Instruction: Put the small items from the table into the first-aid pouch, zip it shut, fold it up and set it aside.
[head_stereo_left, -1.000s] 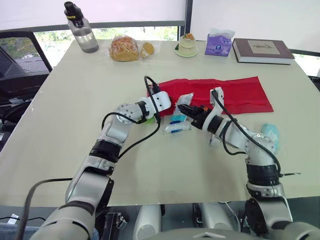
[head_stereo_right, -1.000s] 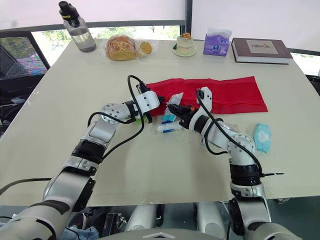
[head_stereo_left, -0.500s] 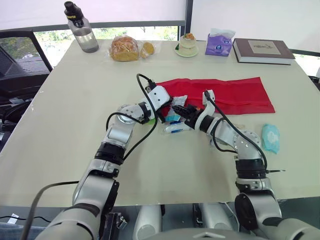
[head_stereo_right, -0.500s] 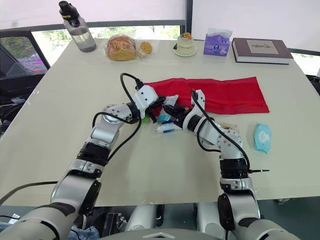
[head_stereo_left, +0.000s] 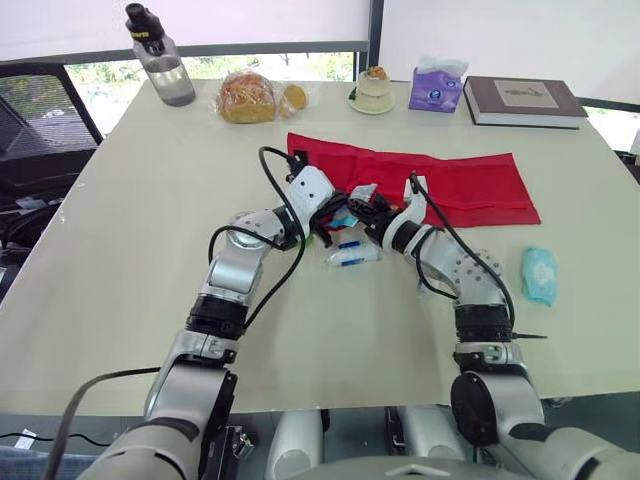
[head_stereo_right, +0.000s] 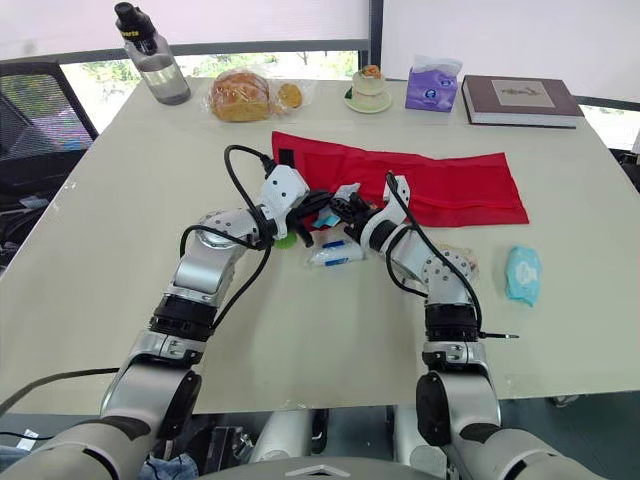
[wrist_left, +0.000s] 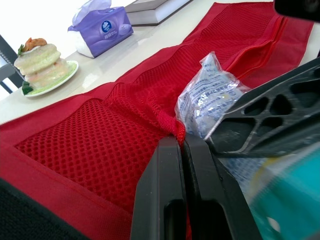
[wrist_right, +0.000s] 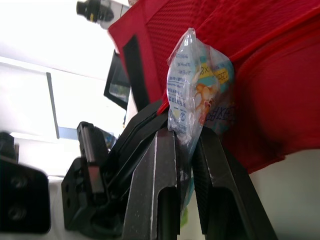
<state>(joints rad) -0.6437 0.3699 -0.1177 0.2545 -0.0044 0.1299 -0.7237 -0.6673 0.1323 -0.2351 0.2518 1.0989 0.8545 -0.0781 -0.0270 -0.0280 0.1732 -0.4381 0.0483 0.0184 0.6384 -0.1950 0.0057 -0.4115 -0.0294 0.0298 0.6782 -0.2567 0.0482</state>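
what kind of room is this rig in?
Likely an office or meeting room: a large pale table, a black office chair beside it, a window blind behind, plus a book and tissue box.

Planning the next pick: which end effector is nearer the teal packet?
Right. Both meet at the red pouch, left of the teal packet; the right end effector sits on the packet's side, the left end effector just beyond.
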